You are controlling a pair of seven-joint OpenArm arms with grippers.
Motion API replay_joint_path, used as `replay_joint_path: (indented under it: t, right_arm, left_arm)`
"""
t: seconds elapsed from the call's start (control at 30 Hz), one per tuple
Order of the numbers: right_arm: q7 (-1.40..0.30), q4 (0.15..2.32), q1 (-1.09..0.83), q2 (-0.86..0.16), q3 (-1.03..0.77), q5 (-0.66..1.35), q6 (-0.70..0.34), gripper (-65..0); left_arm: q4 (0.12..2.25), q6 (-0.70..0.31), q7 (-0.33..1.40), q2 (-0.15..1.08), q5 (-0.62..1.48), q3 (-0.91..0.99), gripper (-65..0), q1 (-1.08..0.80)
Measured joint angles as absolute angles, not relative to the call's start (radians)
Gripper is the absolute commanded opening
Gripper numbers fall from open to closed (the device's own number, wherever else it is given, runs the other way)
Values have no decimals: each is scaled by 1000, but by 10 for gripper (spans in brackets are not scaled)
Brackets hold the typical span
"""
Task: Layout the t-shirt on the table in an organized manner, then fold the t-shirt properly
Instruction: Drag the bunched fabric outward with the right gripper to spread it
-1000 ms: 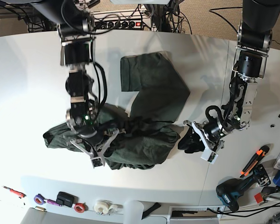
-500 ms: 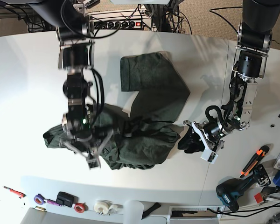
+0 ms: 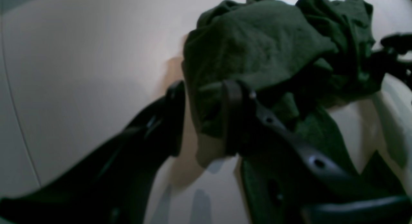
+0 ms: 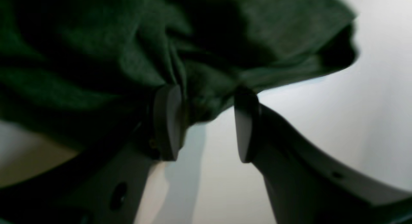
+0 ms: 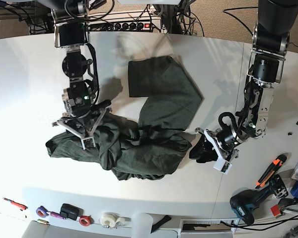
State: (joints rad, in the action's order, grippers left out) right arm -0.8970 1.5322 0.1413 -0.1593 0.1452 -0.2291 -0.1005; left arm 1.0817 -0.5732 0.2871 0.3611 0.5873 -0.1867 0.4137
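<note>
both grippers sit at the t-shirt's [image 5: 159, 124] edges. on the base view's right, the left gripper [image 5: 206, 148] hovers above the table [image 5: 30, 74], at the crumpled garment's right end. its wrist camera shows the two dark fingers [image 3: 233, 117] partly spread with the green cloth beyond them, so it has no hold of the t-shirt. on the base view's left, the right gripper [image 5: 83, 130] hangs at the upper edge of the bunched left part. in its own camera the pale fingertips [image 4: 167, 121] stand clearly apart, with a hanging lump of green fabric between and above them; whether that cloth is actually clamped i cannot tell.

the t-shirt lies near the middle of the white table, not spread flat. one section stretches smooth toward the far edge, while the rest is heaped in wrinkles across the near side, running from one gripper to the other. tools and tape rolls [image 5: 109, 218] line the table's near rim, well apart from the garment.
</note>
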Motion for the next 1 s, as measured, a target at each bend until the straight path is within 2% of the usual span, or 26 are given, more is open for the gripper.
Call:
replay_joint_path:
  t: [0.13, 0.6, 0.67, 0.73, 1.0]
  right_arm:
    - [-873, 1532, 140, -169, 145, -235, -67, -386]
    - [-791, 1532, 141, -167, 145, -148, -89, -383]
    - [-779, 1527, 141, -168, 145, -148, -90, -348]
    - [-770, 1491, 153, -168, 145, -146, -91, -327]
    - [-731, 1287, 255, -167, 145, -148, -98, -328]
  left_arm:
    - [1082, -573, 287, 360, 588, -187, -450, 414]
    - [1082, -573, 287, 360, 588, -187, -450, 414]
    - [1082, -573, 287, 360, 588, -187, -450, 414]
    - [1082, -574, 287, 360, 589, -187, -450, 414]
    - [1082, -573, 287, 360, 588, -187, -450, 414]
